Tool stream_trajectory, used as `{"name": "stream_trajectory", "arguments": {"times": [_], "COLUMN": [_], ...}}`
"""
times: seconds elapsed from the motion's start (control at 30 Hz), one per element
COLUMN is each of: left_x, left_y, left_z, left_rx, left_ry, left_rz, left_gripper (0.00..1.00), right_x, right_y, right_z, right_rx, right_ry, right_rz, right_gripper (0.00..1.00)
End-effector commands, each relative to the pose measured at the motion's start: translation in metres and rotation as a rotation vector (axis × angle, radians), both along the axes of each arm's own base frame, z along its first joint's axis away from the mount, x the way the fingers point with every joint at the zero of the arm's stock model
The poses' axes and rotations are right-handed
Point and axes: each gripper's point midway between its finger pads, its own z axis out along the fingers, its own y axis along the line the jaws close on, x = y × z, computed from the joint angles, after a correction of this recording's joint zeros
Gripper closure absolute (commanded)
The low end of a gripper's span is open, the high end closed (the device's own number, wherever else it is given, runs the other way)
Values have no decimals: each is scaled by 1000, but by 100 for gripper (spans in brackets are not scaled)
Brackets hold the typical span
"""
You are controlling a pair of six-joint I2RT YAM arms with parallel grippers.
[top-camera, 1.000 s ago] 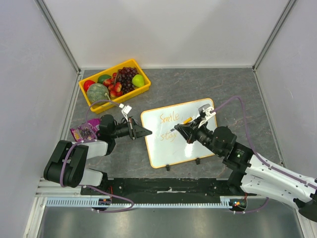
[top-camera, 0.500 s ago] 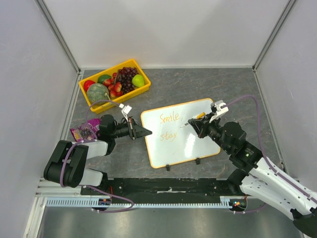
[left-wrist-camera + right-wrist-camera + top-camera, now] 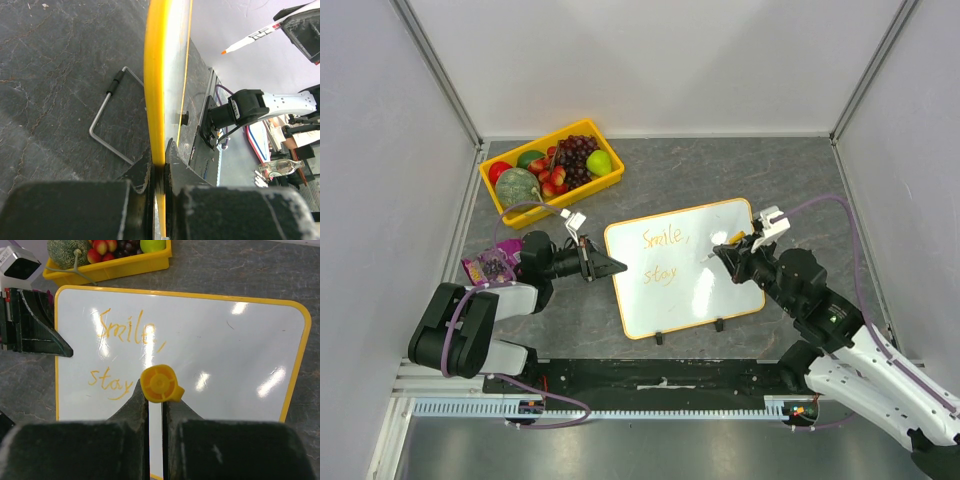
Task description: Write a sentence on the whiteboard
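Observation:
The whiteboard (image 3: 705,290) stands propped up on the table with its orange-yellow rim (image 3: 154,90) seen edge-on in the left wrist view. The sentence reads "Smile," (image 3: 127,330) over "stay" (image 3: 107,382) in orange, and also shows in the top view (image 3: 660,255). My left gripper (image 3: 617,266) is shut on the board's left rim (image 3: 159,165). My right gripper (image 3: 728,250) is shut on an orange marker (image 3: 159,384), nearly level in front of the board's middle, right of "stay". The marker tip (image 3: 225,51) looks clear of the board surface.
A yellow crate of fruit (image 3: 605,182) stands at the back left, and also shows in the right wrist view (image 3: 107,271). A purple packet (image 3: 488,265) lies by the left arm. The board's wire stand (image 3: 107,120) sticks out beneath it. Grey walls close in three sides.
My right gripper has moved right with the marker, from beside "stay" to the board's right half. The left gripper and board have not moved.

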Motion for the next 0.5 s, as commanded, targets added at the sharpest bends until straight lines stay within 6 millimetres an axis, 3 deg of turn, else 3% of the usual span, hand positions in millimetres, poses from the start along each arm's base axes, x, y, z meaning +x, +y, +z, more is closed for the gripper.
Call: {"name": "stream_trajectory", "arguments": {"times": [0.0, 0.47], "left_x": [-6, -6], "left_y": [0, 0], "left_z": [-24, -24], "left_rx": [83, 82], "left_ry": [-69, -68], "left_rz": [-32, -32], "left_gripper": [98, 98], "right_x": [4, 3], "right_y": [-1, 3], "right_z": [14, 13], "right_rx": [4, 25], "right_ry": [-28, -31], "right_rz": [-11, 7], "right_gripper": [100, 100]}}
